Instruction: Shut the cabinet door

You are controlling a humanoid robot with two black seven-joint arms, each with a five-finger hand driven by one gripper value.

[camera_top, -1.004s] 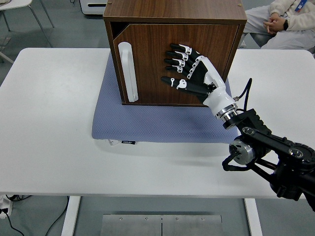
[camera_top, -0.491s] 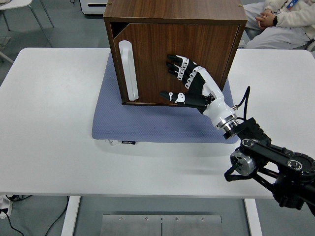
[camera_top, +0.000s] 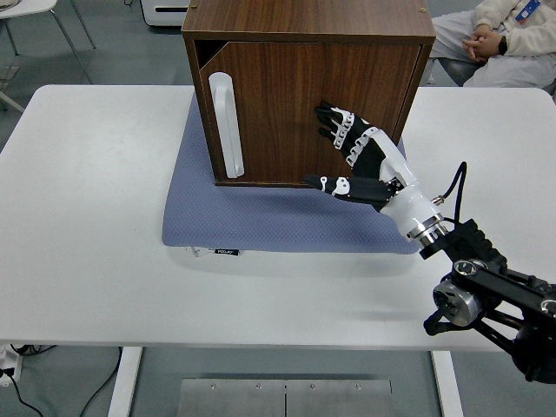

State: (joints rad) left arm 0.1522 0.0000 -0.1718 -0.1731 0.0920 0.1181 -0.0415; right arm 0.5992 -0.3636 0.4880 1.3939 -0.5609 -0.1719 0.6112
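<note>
A dark wood cabinet (camera_top: 308,26) stands on a blue-grey mat (camera_top: 261,217) at the table's back middle. Its door (camera_top: 287,113) carries a white vertical handle (camera_top: 224,126) at its left edge and sits almost flush with the front, a thin dark gap showing at the upper left corner. My right hand (camera_top: 347,152) is open, fingers spread and pointing at the door's right half, fingertips (camera_top: 326,113) close to the wood; I cannot tell whether they touch. The thumb hangs low above the mat. The left arm is out of view.
A person sits at the top right behind the table, hands (camera_top: 482,43) folded in the lap. The white table (camera_top: 87,217) stretches bare to the left and in front of the mat. A chair leg shows at the top left.
My right hand has drawn back to the right and down, from flat on the door's middle to its right side. The door looks slightly more shut than before.
</note>
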